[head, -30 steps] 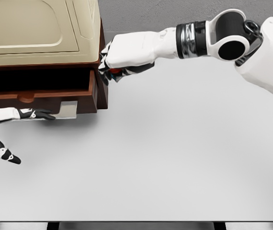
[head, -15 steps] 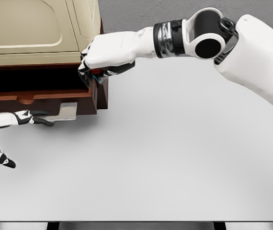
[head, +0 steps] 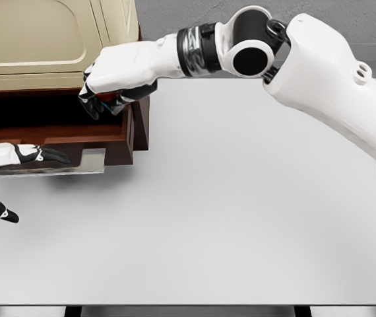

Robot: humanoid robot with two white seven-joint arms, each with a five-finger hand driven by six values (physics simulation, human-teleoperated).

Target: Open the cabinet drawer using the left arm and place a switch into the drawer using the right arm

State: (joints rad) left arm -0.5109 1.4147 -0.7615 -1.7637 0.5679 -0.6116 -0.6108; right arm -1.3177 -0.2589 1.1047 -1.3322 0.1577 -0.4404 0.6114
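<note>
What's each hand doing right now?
Left hand: open, holding nothing, in front of the drawer.
Right hand: fingers shut on the switch, over the drawer.

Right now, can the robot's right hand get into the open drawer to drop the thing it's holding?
Probably yes. The right hand is above the open drawer near its right side, nothing blocks it, and the left hand sits lower, out front.

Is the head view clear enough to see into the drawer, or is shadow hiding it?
Head view: sharp render, soft even light, no glare on the table. The drawer interior is in deep shadow, so its floor cannot be read. The right hand hangs over that dark opening, only a red and blue sliver of the switch showing. The left hand is well lit.
</note>
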